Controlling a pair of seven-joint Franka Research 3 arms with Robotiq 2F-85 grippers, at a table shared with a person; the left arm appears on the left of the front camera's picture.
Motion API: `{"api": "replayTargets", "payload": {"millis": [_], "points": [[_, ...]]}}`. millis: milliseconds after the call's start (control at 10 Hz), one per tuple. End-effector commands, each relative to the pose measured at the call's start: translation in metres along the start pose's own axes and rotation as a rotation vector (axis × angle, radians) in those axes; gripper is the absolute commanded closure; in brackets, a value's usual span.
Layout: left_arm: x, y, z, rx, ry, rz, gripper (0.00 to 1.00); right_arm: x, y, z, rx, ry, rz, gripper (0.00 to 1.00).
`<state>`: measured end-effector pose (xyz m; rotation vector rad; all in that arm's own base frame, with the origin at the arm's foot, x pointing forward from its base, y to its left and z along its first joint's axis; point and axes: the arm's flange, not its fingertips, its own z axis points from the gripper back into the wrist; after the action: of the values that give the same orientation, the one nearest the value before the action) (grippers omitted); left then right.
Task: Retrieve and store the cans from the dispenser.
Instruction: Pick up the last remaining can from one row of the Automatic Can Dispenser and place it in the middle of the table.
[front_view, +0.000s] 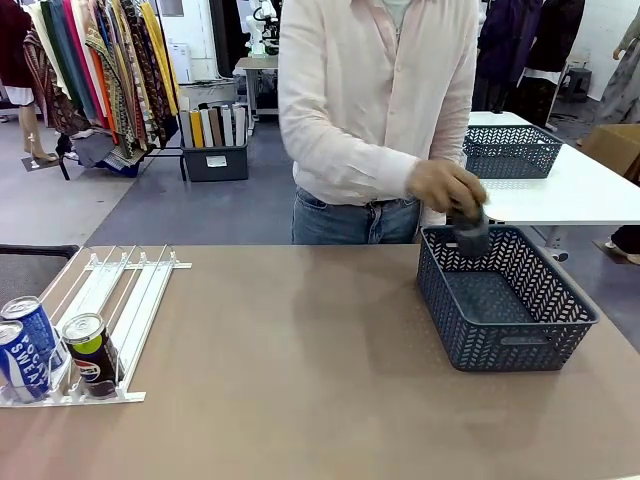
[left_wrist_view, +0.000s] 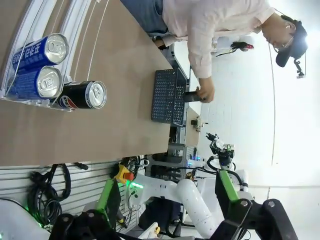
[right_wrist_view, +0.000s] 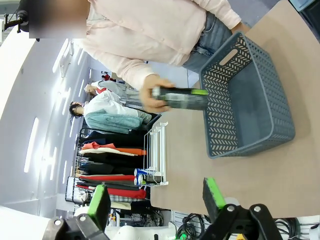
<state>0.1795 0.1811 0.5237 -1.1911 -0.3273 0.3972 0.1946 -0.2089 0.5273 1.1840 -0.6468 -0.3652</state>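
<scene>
Four cans (front_view: 20, 365), one dispenser (front_view: 130, 295), two baskets (front_view: 500, 345).
Two blue cans (front_view: 35, 330), one black can (front_view: 92, 352), one dark can (front_view: 470, 236) in the person's hand (front_view: 445, 185).

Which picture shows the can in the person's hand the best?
The right wrist view: the can shows large and sharp in the person's hand, dark with green markings, at the rim of the basket. In the front view it is a blurry dark shape. In the left wrist view it is tiny and far off.
</scene>
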Motion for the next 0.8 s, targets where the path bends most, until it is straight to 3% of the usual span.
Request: {"api": "replayTargets", "payload": {"millis": [0,500,700], "points": [[0.001,-0.002,0.002,-0.019,-0.002,-0.022,0.00,0.003,0.003,0.000,0.032,-0.010,0.026,0.00],[0.000,0.001,0.001,0.001,-0.001,0.002,0.00,0.003,0.003,0.000,0.032,-0.010,0.026,0.00],[0.008,-0.029,-0.080,0.303,0.092,-0.093,0.00,0.003,0.003,0.000,0.032,-0.010,0.026,0.00]]}}
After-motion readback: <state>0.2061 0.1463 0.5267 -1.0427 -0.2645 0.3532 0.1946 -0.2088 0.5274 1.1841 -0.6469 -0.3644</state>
